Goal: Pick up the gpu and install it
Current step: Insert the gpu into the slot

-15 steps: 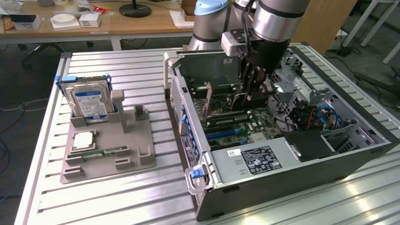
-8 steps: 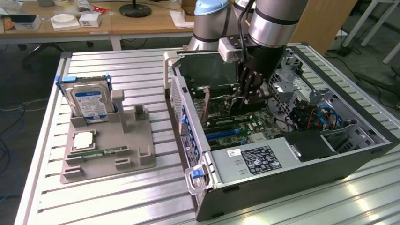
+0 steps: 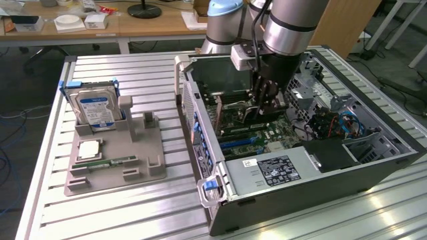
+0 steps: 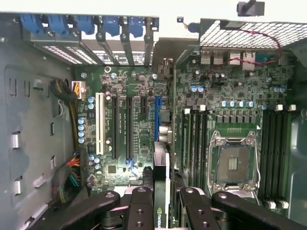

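The gpu (image 4: 162,189) shows edge-on as a thin dark card with a green logo on it. It stands upright over the motherboard (image 4: 124,86), right beside the long blue slot (image 4: 157,120). My gripper (image 4: 165,199) is shut on it, one black finger (image 4: 141,206) on each side. In the exterior view the gripper (image 3: 261,107) reaches down into the open computer case (image 3: 293,195), low over the board. Whether the card's edge sits in the slot I cannot tell.
A grey parts holder (image 3: 143,150) on the slatted table carries a blue-and-white hard drive (image 3: 95,110), a processor (image 3: 88,149) and a green memory stick (image 3: 110,162). Inside the case are the empty processor socket (image 4: 235,165), black expansion slots (image 4: 116,124) and blue rear latches (image 4: 86,24).
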`<state>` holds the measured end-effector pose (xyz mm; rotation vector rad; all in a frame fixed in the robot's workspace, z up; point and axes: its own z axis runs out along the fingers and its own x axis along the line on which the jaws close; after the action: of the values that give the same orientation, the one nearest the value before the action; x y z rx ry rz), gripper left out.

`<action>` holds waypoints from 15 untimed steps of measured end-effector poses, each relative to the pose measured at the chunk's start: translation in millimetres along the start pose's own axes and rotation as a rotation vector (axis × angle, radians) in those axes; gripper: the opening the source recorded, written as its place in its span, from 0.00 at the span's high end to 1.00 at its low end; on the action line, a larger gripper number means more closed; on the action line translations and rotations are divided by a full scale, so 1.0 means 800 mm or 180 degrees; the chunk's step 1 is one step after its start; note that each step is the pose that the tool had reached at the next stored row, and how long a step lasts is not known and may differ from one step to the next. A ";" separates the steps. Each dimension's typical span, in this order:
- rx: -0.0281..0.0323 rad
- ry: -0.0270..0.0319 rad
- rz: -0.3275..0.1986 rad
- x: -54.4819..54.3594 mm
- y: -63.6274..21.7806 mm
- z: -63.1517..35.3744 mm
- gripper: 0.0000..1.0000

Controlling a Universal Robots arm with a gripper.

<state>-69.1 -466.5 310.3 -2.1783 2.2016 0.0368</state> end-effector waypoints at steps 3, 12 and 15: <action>-0.0001 0.0001 0.0000 0.000 0.004 0.005 0.74; -0.0001 0.0001 0.0000 0.001 0.010 0.022 0.74; -0.0001 0.0001 -0.0001 0.001 0.012 0.025 0.74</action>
<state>-78.2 -466.6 290.0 -2.1787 2.2016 0.0367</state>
